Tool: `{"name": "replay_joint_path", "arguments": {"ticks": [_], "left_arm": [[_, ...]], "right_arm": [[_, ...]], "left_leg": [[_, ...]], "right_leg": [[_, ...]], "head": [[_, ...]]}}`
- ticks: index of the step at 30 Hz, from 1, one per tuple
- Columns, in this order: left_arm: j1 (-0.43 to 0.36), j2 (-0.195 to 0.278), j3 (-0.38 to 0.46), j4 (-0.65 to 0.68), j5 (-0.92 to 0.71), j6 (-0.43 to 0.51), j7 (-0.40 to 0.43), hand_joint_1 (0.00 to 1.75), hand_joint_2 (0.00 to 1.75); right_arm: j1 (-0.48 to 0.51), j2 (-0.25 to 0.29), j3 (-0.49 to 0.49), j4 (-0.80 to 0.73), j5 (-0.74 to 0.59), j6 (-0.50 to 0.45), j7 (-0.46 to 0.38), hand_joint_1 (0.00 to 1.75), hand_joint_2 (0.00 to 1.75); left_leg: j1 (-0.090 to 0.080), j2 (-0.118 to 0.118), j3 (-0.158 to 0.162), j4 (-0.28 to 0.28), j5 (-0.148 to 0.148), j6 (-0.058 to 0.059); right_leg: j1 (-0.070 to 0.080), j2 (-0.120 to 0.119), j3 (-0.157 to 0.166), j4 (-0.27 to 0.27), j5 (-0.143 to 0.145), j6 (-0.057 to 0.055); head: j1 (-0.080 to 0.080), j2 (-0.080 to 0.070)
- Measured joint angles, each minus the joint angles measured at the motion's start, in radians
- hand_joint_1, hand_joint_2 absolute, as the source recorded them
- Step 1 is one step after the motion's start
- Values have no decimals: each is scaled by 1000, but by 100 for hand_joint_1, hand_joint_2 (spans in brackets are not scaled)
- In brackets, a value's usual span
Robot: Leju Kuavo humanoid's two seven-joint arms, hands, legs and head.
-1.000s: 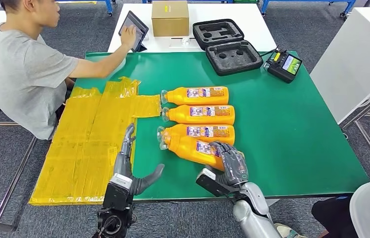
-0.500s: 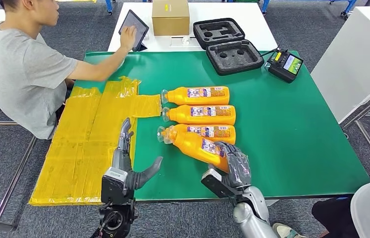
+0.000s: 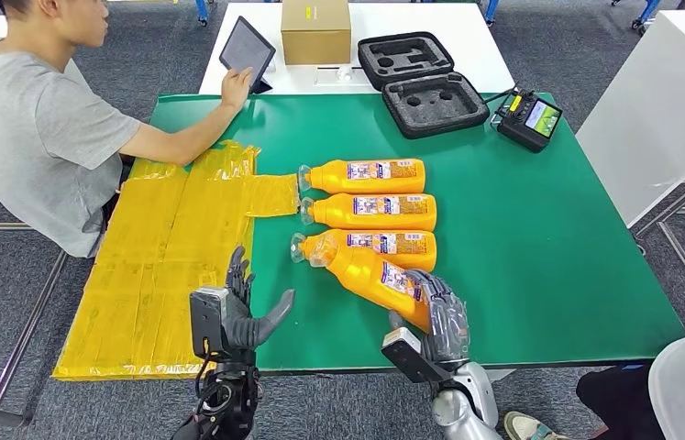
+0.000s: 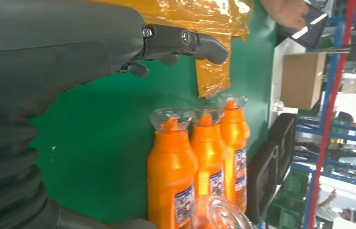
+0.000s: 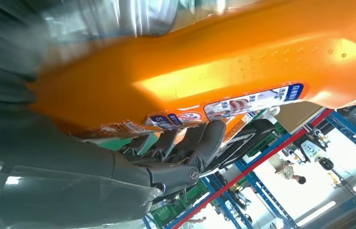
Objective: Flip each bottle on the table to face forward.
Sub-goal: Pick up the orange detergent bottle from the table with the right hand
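Orange bottle [image 3: 377, 276], gripped at its base by the right hand [image 3: 436, 316], could slip; the left hand [image 3: 245, 312] hung open-fingered.

Left hand [image 3: 245, 310] empty (fingers spread), right hand [image 3: 441, 323] clasped, gripping.

Green table [image 3: 540, 257] on grey carpet [image 3: 8, 275] (white tables [image 3: 430, 23] beyond)

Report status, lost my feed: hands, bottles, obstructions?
Right hand gripping nearest bottle, angled. Left hand open. Three bottles lying in row. Path clear.
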Motion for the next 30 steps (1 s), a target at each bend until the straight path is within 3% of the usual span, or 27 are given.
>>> {"name": "replay_joint_path", "arguments": {"ticks": [8,13,18,22,29,30], "left_arm": [[-12,-6,0,64,84,-31,45,0,175],[-15,-6,0,95,200,-144,137,0,175],[-11,-6,-6,98,227,-205,163,0,175],[-7,-4,-29,85,235,-234,199,0,0],[-7,-5,-67,83,260,-288,249,0,0],[-7,-5,-72,83,260,-295,249,0,44]], "right_arm": [[50,6,3,-77,20,-17,0,175,175],[58,13,3,-106,20,-18,0,175,175],[61,17,2,-120,24,-18,0,175,175],[66,23,2,-140,45,-18,0,175,175],[66,37,2,-153,58,-18,0,175,175],[66,38,2,-153,57,-18,0,175,175]], "left_leg": [[0,-1,-3,0,0,0],[0,-1,-3,0,0,0],[0,-1,-4,0,0,0],[0,-1,-4,0,0,0],[0,-1,-4,0,0,0],[0,-1,-4,0,0,0]], "right_leg": [[0,0,-2,0,0,0],[0,0,-3,0,0,0],[0,-1,-3,0,0,0],[0,-1,-3,0,0,0],[0,-1,-3,0,0,0],[0,-1,-3,0,0,0]], "head": [[0,0],[0,0],[0,0],[0,0],[0,0],[0,0]]}}
